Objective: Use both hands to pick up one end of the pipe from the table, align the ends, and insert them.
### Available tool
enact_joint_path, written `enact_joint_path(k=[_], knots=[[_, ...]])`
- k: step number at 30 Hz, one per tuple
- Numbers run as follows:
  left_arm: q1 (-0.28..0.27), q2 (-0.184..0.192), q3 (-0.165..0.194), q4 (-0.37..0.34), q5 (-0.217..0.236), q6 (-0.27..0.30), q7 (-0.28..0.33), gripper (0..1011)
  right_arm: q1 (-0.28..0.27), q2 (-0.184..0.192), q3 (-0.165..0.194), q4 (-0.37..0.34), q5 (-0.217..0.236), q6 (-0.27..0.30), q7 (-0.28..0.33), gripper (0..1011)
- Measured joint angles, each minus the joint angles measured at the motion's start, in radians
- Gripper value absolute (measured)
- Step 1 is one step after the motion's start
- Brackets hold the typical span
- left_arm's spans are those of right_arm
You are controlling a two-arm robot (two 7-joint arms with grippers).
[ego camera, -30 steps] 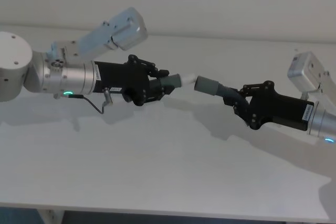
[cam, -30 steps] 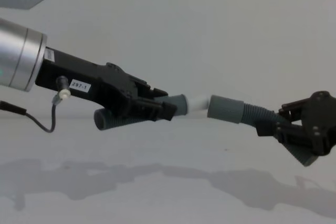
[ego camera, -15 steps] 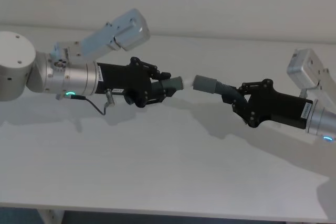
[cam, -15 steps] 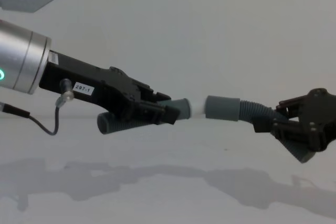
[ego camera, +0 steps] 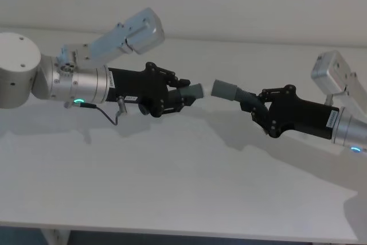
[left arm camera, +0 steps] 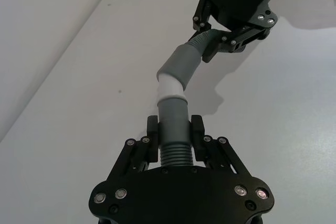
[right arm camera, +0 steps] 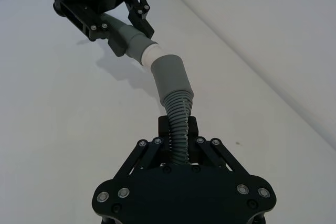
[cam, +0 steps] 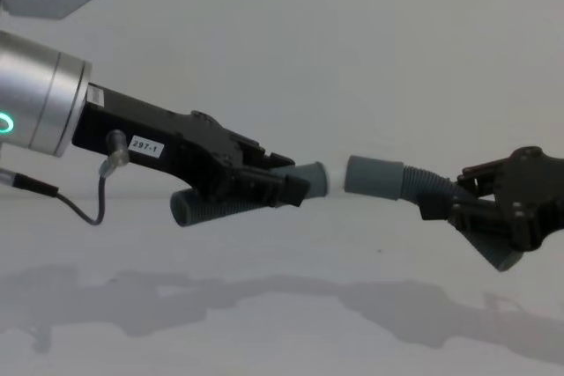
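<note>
So the two hose pieces are both up in the air over the table, nose to nose. The left hose piece has a pale plug tip sticking out of its grey cuff, and that tip points straight at the socket cuff of the right hose piece. From the chest view there's a thin sliver of gap between tip and socket, and the head view shows a gap too. In the wrist views the tip looks like it's right at the mouth of the socket, so I can't tell if it's touching.

The left gripper comes in from the left with its fingers pinching mostly the smooth grey cuff, and the back end of that piece sticks out underneath it. It has a little white label on the side. The right gripper reaches in from the right, fingers clamped on the ribbed section, with the hose bending up out of them toward the middle.
</note>
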Motion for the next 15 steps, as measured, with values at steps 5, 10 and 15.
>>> enact_joint_path(k=[5,10,15], knots=[[-0.003,0.002,0.004,0.002,-0.009,-0.004,-0.007,354,0.008,0.0,-0.007,0.009,0.006,-0.011,0.012,174],[-0.007,0.005,0.006,0.003,-0.016,-0.005,-0.013,354,0.015,0.001,-0.013,0.018,0.014,-0.027,0.03,174],[-0.012,0.009,0.012,0.005,-0.022,-0.005,-0.02,354,0.021,0.004,-0.019,0.024,0.022,-0.041,0.047,168]])
